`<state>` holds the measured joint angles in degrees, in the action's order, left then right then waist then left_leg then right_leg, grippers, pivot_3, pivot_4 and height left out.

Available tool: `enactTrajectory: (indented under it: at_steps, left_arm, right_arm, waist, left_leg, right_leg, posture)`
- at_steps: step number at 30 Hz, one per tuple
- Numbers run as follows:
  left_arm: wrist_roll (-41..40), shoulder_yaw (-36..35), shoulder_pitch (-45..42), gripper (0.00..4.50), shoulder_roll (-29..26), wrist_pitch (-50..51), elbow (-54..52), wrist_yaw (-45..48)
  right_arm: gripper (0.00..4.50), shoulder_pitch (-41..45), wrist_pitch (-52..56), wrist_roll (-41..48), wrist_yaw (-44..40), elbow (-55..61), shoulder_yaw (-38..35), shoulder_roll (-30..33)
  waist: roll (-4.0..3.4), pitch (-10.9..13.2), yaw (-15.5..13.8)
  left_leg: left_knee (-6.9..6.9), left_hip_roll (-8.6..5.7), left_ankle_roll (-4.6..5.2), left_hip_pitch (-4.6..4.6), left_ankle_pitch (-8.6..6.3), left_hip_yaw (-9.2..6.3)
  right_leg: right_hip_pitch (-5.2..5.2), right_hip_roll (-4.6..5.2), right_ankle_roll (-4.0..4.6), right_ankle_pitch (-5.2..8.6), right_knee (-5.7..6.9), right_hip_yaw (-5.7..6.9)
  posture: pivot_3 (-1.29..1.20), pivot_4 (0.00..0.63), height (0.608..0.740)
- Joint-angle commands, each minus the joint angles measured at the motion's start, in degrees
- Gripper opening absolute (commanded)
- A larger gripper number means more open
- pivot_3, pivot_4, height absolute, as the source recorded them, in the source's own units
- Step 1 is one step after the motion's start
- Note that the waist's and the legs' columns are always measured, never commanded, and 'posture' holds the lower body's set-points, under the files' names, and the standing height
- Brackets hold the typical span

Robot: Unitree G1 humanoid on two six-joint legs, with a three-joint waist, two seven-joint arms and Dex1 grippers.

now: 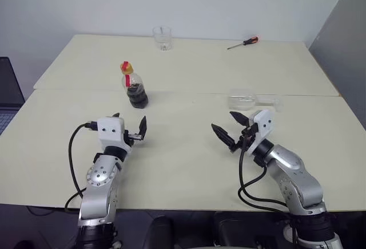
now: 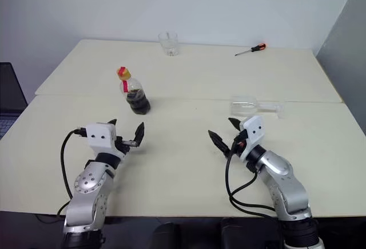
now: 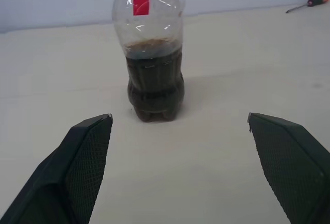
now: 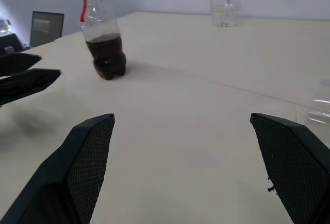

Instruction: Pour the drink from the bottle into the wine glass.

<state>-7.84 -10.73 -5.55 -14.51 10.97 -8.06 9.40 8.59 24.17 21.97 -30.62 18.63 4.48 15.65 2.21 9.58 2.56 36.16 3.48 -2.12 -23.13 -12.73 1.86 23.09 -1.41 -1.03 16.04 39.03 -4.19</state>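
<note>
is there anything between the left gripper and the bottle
No. The left gripper is open and faces the bottle across bare table; nothing visible lies between them. The wine glass lies on its side, off toward the right gripper.

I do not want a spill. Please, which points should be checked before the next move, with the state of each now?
1. Bottle upright: ok.
2. Yellow-and-red cap off: not ok, on the bottle.
3. Wine glass standing: not ok, it lies on its side on the table.
4. Left gripper open, facing the bottle: ok.
5. Right gripper open, holding nothing: ok.
</note>
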Motion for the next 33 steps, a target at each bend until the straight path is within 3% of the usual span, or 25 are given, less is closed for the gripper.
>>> enactTrajectory:
  at_steps: [1,13,33]
  left_arm:
    - [1.27,-0.64,-3.03,4.46,-0.92,0.44,2.20,-1.53]
    - [3.78,0.10,-14.14,4.46,-1.69,-1.07,14.43,-3.31]
    - [3.89,0.66,-24.64,4.46,-1.24,-10.22,30.43,-2.95]
  right_arm:
    - [4.50,1.93,0.92,1.57,-2.80,2.09,1.33,1.03]
    - [4.50,9.59,-1.24,-0.30,-3.56,-4.57,1.27,-0.14]
    - [4.50,8.68,0.09,-0.01,-3.54,-2.56,1.68,-0.22]
  waist:
    - [0.00,0.00,-0.17]
    - [0.00,0.00,-0.54]
    - [0.01,0.00,-0.76]
  left_leg:
    - [0.00,0.00,0.00,-0.01,0.00,0.00]
    - [-0.02,0.03,-0.01,-0.13,0.00,-0.03]
    - [-0.01,0.02,-0.02,-0.20,0.00,-0.04]
  right_leg:
    - [0.01,-0.02,0.00,0.00,-0.01,0.00]
    - [0.13,-0.42,0.16,-0.07,-0.02,0.06]
    - [0.15,-0.40,0.22,-0.12,-0.03,0.12]
  posture:
    - [0.00,0.150,0.740]
    - [0.00,0.150,0.740]
    - [0.00,0.150,0.740]
